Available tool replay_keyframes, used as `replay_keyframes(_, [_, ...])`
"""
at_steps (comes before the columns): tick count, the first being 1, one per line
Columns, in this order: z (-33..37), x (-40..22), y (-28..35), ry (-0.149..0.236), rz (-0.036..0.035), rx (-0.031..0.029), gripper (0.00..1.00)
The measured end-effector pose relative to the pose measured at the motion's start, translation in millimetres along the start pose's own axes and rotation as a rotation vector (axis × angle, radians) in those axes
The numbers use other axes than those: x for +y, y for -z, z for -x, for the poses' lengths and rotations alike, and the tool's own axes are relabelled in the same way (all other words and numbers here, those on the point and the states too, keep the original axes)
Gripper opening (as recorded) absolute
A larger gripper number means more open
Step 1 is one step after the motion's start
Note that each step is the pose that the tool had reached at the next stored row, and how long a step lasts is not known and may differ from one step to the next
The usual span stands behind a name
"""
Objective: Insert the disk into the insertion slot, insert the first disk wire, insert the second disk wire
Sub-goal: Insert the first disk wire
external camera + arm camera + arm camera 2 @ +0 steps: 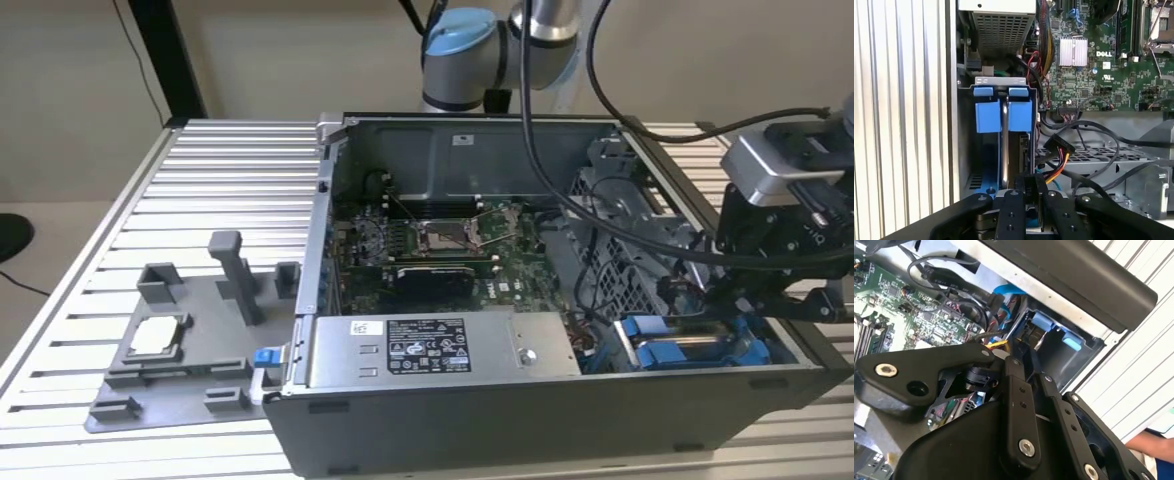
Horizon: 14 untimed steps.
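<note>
My gripper (1029,187) is down in the corner of the open case, jaws drawn almost together. I judge they are pinching the plug (1029,181) of a disk wire, though my own fingers (1013,212) cover most of it. Orange and yellow leads (1056,170) run off from my fingertips to a second black connector (1058,146) hanging loose just beside me.

The disk (989,116) lies straight ahead of my fingertips, already in the insertion slot (999,80). Its blue carrier tabs stand side by side at the far end of the bay. As I read it, the disk step is done and the wire work is in hand.

The first risk is alignment. The socket I am aiming for is hidden under my fingertips, so a plug that is a little tilted or off to one side could jam on the socket's edge and bend rather than seat.

The grip is the second. I hold a small plug at the very tips, and a hard push could roll it in my jaws or let it slip out.

The third is the loose black cables (1094,131) looping just beside me, between my fingers and the motherboard (1094,75). They could catch on a finger, or the short leads could pull taut and drag the plug askew.
</note>
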State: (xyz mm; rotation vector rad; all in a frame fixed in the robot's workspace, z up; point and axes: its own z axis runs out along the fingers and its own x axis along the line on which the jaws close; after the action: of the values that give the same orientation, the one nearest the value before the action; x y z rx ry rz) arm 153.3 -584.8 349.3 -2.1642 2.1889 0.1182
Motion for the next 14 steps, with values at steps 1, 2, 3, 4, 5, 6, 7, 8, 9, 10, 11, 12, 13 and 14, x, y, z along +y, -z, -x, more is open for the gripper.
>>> replay_keyframes(1, [-0.2,-1.8,-0.6,0.000,0.0049,0.0001,0.00])
replay_keyframes(2, [-0.2,-2.9,-1.5,-0.001,0.0097,-0.0001,0.00])
replay_keyframes(3, [-0.3,-3.0,-2.1,-0.002,0.0158,0.0000,0.00])
replay_keyframes(4, [-0.3,-3.0,-2.7,-0.003,0.0217,0.0002,0.00])
replay_keyframes(5, [-0.4,-3.0,-3.3,-0.005,0.0270,0.0002,0.00])
replay_keyframes(6, [-0.4,-3.0,-3.9,-0.007,0.0319,0.0002,0.00])
replay_keyframes(7, [-0.4,-3.1,-4.6,-0.009,0.0363,0.0003,0.00])
replay_keyframes(8, [-0.5,-3.1,-4.9,-0.010,0.0380,0.0004,0.00])
replay_keyframes(9, [-0.5,-3.1,-5.0,-0.010,0.0382,0.0006,0.00])
replay_keyframes(10, [-0.5,-3.2,-5.2,-0.010,0.0382,0.0006,0.00])
replay_keyframes(11, [-0.4,-3.3,-5.3,-0.010,0.0383,0.0004,0.00])
replay_keyframes(12, [-0.3,-3.5,-5.5,-0.010,0.0383,0.0002,0.00])
replay_keyframes(13, [-0.3,-3.8,-5.6,-0.010,0.0384,0.0002,0.00])
replay_keyframes(14, [-0.2,-4.1,-5.6,-0.010,0.0383,0.0003,0.00])
